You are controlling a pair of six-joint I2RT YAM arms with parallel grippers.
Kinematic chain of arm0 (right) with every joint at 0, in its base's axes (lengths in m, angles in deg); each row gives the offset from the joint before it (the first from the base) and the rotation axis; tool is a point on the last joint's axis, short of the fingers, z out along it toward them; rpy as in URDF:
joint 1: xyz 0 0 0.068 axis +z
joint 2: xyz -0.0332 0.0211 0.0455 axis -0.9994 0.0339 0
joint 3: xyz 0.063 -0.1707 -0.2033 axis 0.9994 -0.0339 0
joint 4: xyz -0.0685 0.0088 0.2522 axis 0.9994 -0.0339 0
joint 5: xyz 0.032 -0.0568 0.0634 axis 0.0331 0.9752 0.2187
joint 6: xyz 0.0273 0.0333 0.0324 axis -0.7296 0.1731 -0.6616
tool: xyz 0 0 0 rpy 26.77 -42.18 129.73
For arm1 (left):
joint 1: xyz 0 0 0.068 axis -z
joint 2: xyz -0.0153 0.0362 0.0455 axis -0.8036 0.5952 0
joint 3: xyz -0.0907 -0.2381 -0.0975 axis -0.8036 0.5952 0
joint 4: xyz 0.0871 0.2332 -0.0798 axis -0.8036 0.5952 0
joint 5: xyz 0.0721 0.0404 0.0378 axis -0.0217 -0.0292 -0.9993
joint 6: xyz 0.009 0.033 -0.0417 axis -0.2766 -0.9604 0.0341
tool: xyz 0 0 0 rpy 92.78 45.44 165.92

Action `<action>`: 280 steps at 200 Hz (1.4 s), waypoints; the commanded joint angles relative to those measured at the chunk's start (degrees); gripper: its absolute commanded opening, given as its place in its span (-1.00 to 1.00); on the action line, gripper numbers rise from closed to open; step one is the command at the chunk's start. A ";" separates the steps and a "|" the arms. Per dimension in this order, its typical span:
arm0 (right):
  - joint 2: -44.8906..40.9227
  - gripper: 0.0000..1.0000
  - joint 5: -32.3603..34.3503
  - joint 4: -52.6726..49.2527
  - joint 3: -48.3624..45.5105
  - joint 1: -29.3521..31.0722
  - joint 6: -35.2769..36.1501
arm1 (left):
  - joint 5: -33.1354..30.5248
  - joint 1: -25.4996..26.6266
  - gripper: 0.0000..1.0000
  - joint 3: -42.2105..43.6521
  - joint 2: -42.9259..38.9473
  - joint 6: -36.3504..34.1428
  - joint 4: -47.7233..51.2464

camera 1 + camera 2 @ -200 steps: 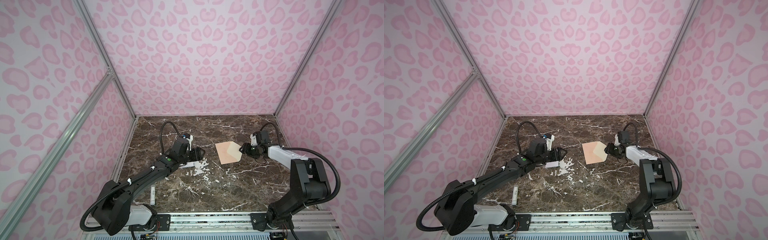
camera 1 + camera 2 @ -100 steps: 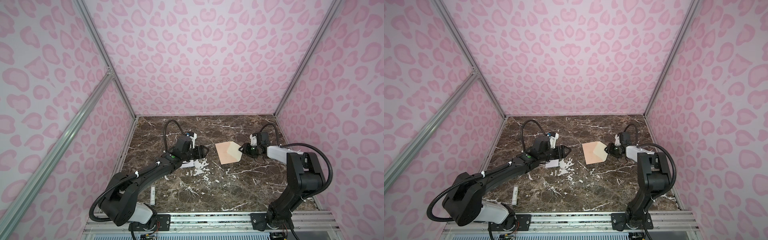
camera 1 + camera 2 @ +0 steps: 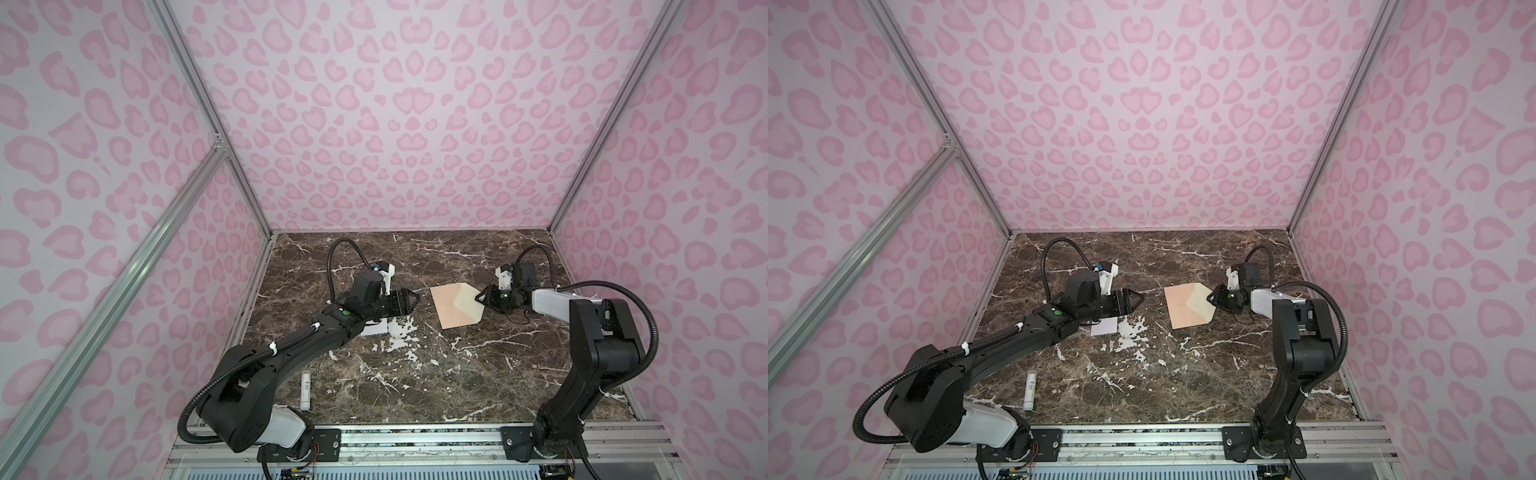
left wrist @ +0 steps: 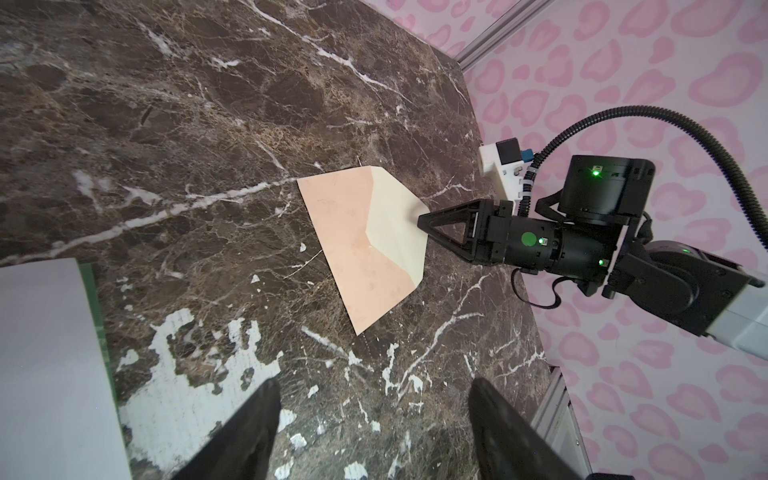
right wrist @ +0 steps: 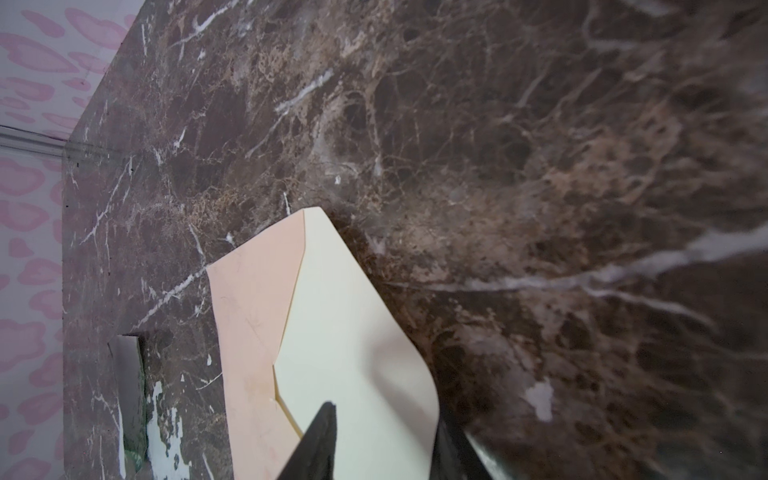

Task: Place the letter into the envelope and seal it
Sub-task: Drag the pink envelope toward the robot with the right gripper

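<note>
The peach envelope lies flat right of the table's middle, its paler flap open and pointing right. My right gripper is at the flap's tip. It is open, with one finger over the flap, the other beside its curled edge and a gap between them. The letter, whitish with a green edge, lies partly under my left arm. My left gripper hovers open and empty, left of the envelope.
A small white glue stick lies near the front left of the marble table. Pink-patterned walls close in the back and both sides. A metal rail runs along the front.
The right gripper's jaws have narrowed around the flap's tip. The left gripper has shifted slightly to the right, away from the letter. The envelope has not moved.
</note>
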 commanded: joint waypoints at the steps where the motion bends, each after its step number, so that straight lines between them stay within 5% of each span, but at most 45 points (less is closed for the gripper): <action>1: 0.21 -0.34 -0.38 -0.58 -0.23 -0.01 0.70 | -0.33 -0.01 0.48 0.72 -0.98 -1.05 -1.58; 60: -5.75 -0.89 0.27 -3.45 -0.94 2.21 0.02 | -1.65 0.07 0.48 4.04 -6.75 -0.64 -0.84; 108: -19.56 -0.95 3.60 -6.69 -5.68 8.90 -3.72 | -7.05 1.92 0.48 10.60 -21.34 -0.17 4.10; 186: -45.48 -1.00 12.59 -4.85 -18.75 24.18 -19.41 | -16.70 4.11 0.50 20.22 -50.63 2.54 19.99; 280: -53.63 -1.00 18.01 0.47 -22.99 34.64 -32.65 | -16.82 4.12 0.50 21.25 -51.98 2.60 20.91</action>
